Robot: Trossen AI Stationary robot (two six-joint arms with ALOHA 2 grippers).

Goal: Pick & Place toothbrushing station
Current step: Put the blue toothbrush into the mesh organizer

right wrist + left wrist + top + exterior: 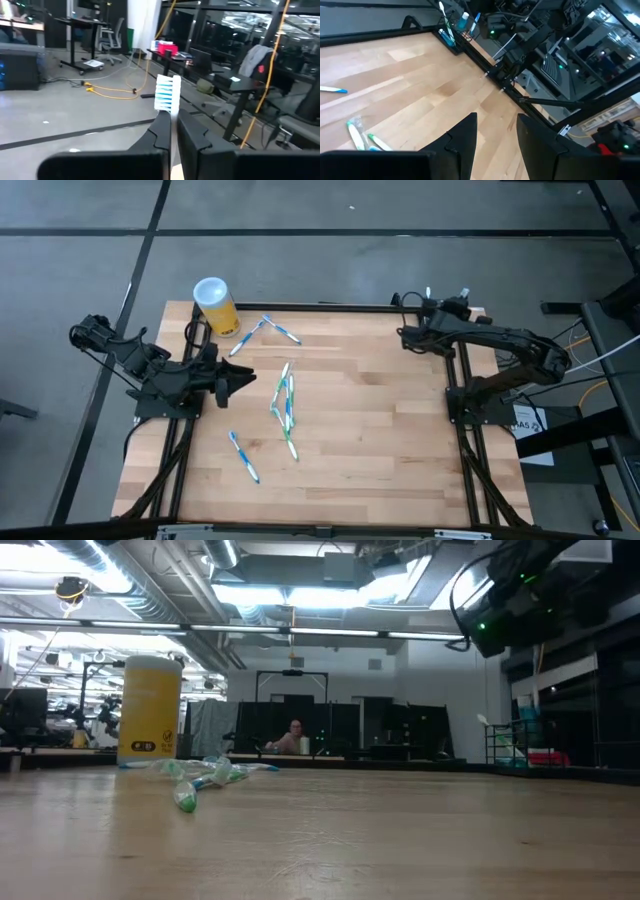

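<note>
Wooden table: right gripper clamps a toothbrush; left gripper gapes

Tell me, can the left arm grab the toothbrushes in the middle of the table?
Probably yes: the left gripper, jaws open, points toward the middle toothbrushes, and only bare table lies between them.

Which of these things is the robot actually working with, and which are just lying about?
In the job:
- black holder at the table's edge
- toothbrush, gripped by the right hand
- loose toothbrushes on the table, probably

Lying about:
- yellow cup
- left hand, open and idle
- person in the room behind
</note>
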